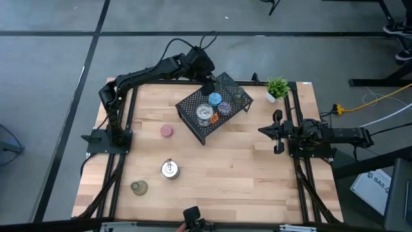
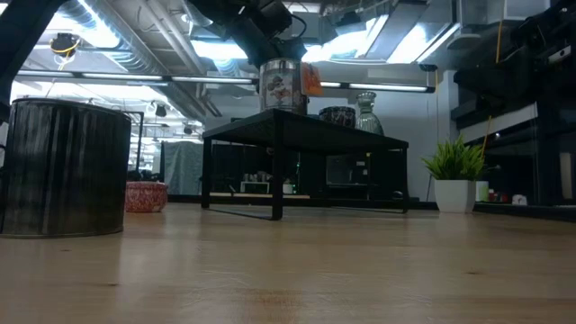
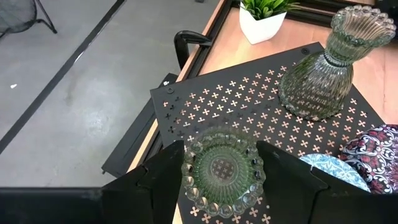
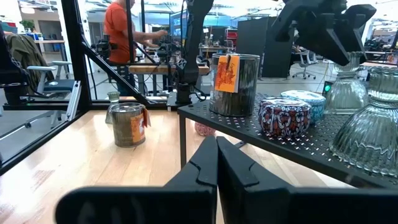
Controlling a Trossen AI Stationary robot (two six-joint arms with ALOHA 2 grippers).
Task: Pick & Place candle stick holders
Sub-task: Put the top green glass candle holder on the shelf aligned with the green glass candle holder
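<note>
A black mesh rack (image 1: 193,103) stands at the table's far middle. On it are a silver tin (image 1: 205,115), a blue holder (image 1: 214,98), a patterned purple one (image 4: 283,117) and a tall ribbed glass holder (image 3: 326,62). My left gripper (image 1: 207,82) is over the rack's far corner, half open around a round green glass holder (image 3: 222,171). On the bare table stand a pink holder (image 1: 167,131), a second silver tin (image 1: 169,169) and an olive-green holder (image 1: 139,187). My right gripper (image 1: 262,131) waits shut and empty at the table's right side. My left gripper is open around the round green glass holder's beaded rim (image 3: 186,174), one finger (image 3: 158,183) at each of two opposite sides. The fingers come from above, slanting down. The holder is level with its open top up, at the rack's corner; I cannot tell whether it rests on the mesh.
A small green potted plant (image 1: 277,87) stands at the table's far right corner. The table's near and middle right parts are bare wood (image 1: 238,174). A person in an orange top (image 4: 118,31) stands in the room beyond the table.
</note>
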